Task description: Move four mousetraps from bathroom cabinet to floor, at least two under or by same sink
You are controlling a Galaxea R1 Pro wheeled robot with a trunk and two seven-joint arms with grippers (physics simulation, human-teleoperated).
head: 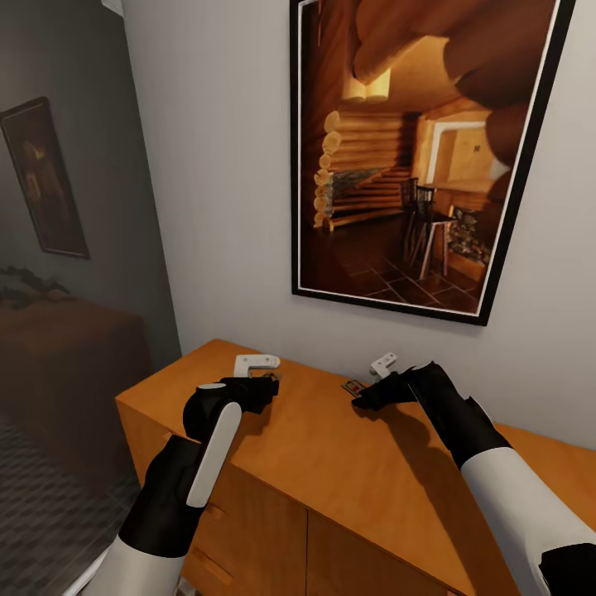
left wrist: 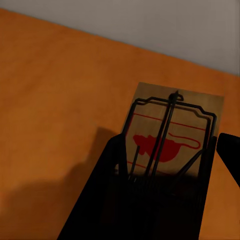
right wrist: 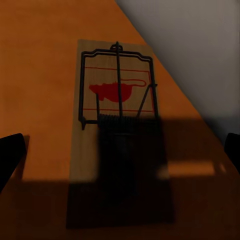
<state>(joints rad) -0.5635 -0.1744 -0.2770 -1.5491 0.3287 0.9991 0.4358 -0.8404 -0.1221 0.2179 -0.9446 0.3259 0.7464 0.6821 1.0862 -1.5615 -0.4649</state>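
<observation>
While both arms reach over the cabinet point(head: 356, 463) top near its back edge, the left tool point(head: 266, 382) is closed on one mousetrap point(left wrist: 170, 137), and the right tool point(head: 364, 399) hangs wide open over a second mousetrap point(right wrist: 117, 107) lying flat there.

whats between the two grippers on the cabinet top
In the head view, only bare orange cabinet top lies between the left gripper and the right gripper, apart from the mousetrap at the right gripper's fingertips.
</observation>
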